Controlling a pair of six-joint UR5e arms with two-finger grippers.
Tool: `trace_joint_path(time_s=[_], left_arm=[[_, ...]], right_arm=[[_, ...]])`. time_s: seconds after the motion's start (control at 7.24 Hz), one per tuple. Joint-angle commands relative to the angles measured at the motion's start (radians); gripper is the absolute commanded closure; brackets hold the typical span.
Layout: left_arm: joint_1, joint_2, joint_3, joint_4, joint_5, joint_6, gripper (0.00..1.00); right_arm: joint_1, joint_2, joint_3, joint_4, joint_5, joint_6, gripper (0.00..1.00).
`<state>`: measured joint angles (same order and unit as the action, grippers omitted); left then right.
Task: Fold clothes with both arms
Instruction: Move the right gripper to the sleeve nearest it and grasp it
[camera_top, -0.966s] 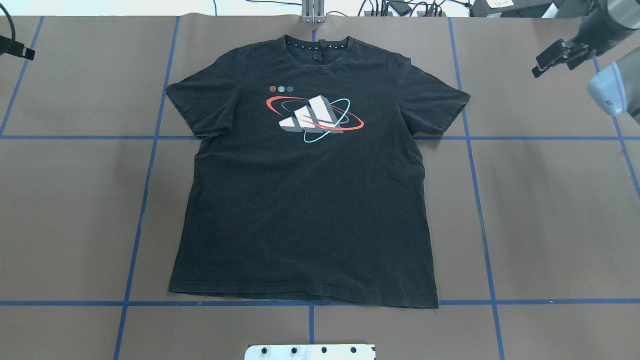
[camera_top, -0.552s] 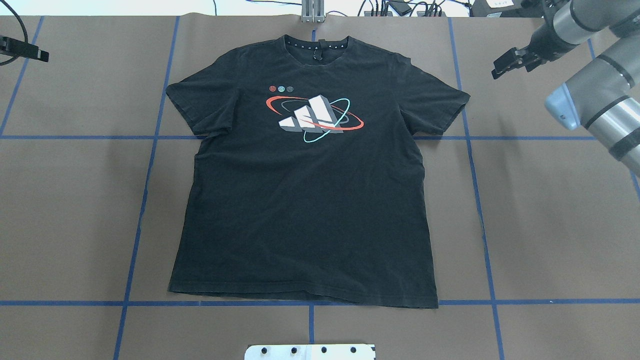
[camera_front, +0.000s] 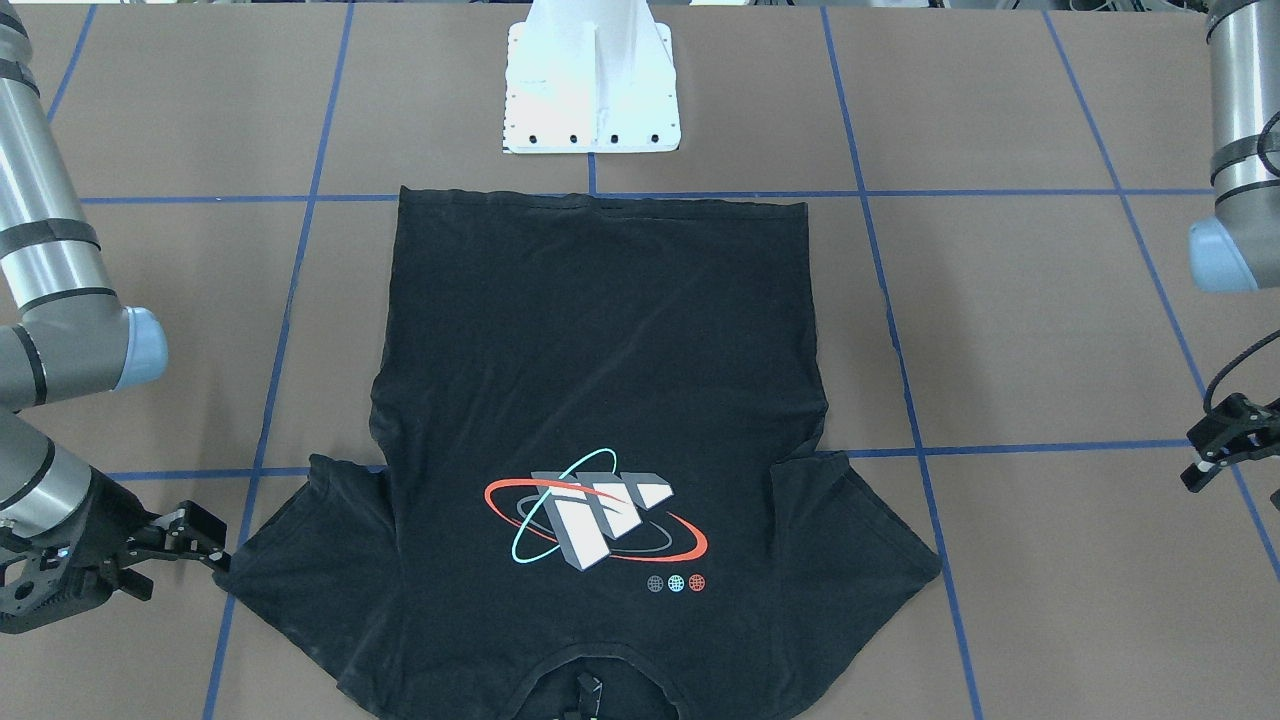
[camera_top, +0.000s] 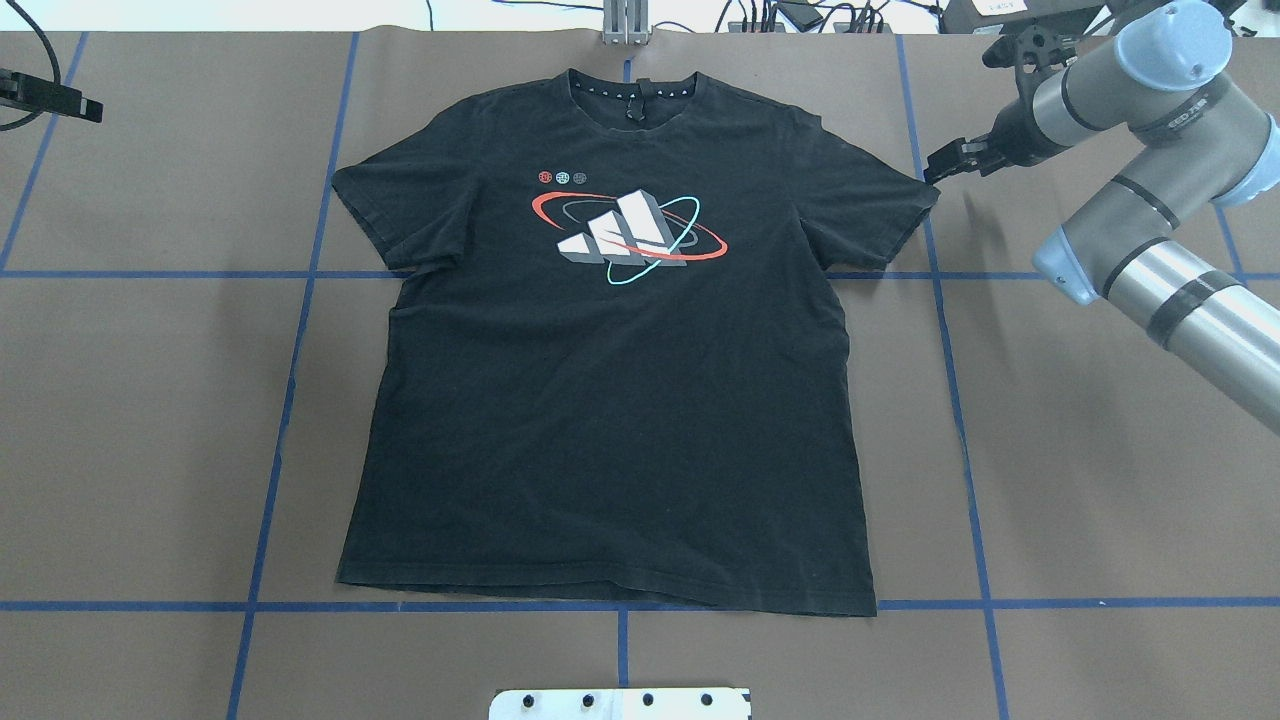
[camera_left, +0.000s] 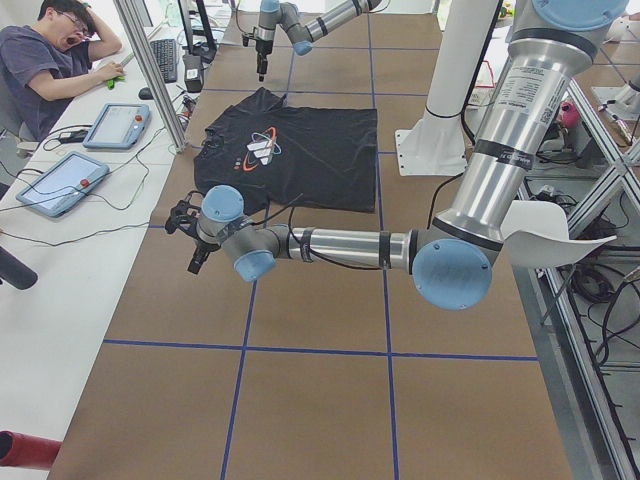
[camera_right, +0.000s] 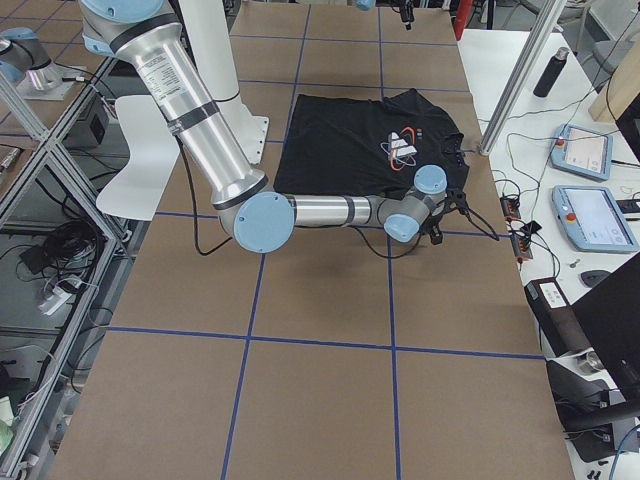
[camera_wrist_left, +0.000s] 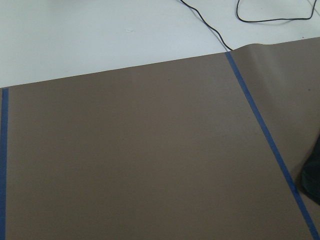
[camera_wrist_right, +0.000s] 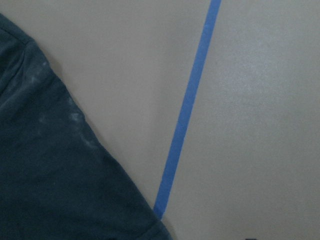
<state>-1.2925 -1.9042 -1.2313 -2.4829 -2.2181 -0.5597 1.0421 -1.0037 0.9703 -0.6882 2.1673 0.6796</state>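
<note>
Black T-shirt (camera_top: 610, 400) lies flat, logo up, on the table (camera_top: 1100, 480). Right hand (camera_top: 938, 168), apparently spread, has swung in to the sleeve tip (camera_top: 905, 200) (first grasp likely next). Left hand (camera_top: 60, 100), open, sits well apart.

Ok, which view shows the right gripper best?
Exterior front-facing: the right gripper shows large, jaws open, beside the T-shirt sleeve tip. Overhead shows it smaller; the side views, tiny or half hidden; its wrist camera, only sleeve and table.
</note>
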Motion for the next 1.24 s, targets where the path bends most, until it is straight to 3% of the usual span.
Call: trace_joint_path(time_s=[0.0, 0.28, 0.55, 0.83, 1.1], left_arm=[[-0.001, -0.006, -0.001, 0.001, 0.000, 0.000, 0.00], [-0.001, -0.015, -0.002, 0.001, 0.000, -0.003, 0.00], [-0.001, -0.015, -0.002, 0.001, -0.002, -0.003, 0.00], [-0.001, -0.013, -0.001, 0.001, 0.000, -0.002, 0.00], [-0.001, -0.013, -0.001, 0.001, 0.000, -0.002, 0.00]], right_arm=[[-0.014, 0.010, -0.028, 0.007, -0.004, 0.011, 0.20], [-0.023, 0.010, -0.036, 0.004, 0.000, 0.014, 0.23], [-0.027, 0.011, -0.035, 0.002, 0.003, 0.012, 0.34], [-0.027, 0.011, -0.036, 0.002, 0.005, 0.014, 0.49], [-0.027, 0.011, -0.036, 0.002, 0.005, 0.017, 0.72]])
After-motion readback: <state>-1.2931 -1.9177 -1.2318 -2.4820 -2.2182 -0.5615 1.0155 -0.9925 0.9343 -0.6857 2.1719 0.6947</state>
